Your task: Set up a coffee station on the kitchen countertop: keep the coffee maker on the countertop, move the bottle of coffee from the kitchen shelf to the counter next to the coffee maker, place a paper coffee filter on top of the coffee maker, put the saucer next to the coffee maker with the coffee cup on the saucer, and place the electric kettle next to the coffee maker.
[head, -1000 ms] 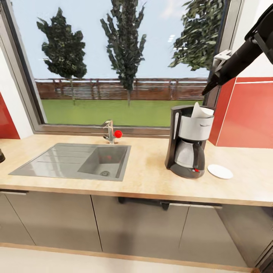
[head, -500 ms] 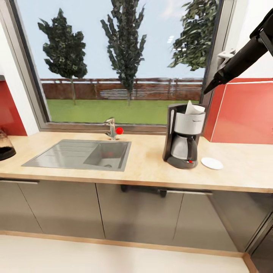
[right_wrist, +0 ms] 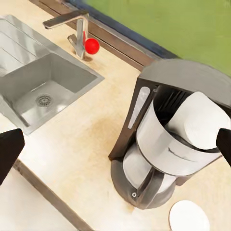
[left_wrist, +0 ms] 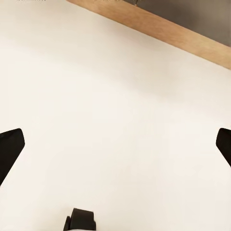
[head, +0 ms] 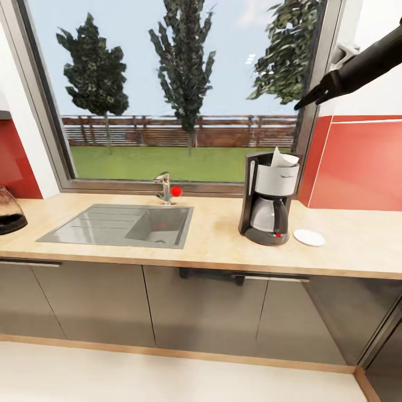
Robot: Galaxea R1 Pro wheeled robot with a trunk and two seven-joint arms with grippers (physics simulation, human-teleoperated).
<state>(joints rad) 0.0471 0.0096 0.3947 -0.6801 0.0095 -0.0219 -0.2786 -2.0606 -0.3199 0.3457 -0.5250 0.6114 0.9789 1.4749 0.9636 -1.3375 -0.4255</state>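
Already the paper filter (head: 283, 158) sits in the top of the coffee maker (head: 269, 199), which stands on the desk (head: 212, 245) to the right of the sink (head: 120, 225); the saucer (head: 309, 237) lies flat just beside its base, bare of any cup. The right tool (head: 307, 101) hangs high above the machine, and its wrist camera shows its dark tips spread wide with nothing between them. The left tool (left_wrist: 115, 144) points at the pale floor (left_wrist: 115, 96), likewise wide open and empty.

Judging by what is set out, the cup, the kettle and the coffee bottle are yet to be fetched. To do that well, lift the right arm clear of the filter so it isn't knocked loose, and leave the free desk around the machine unblocked.

As for containers: the sink basin is empty, and the machine's filter housing (right_wrist: 168, 144) holds the paper cone, leaning slightly to one side.
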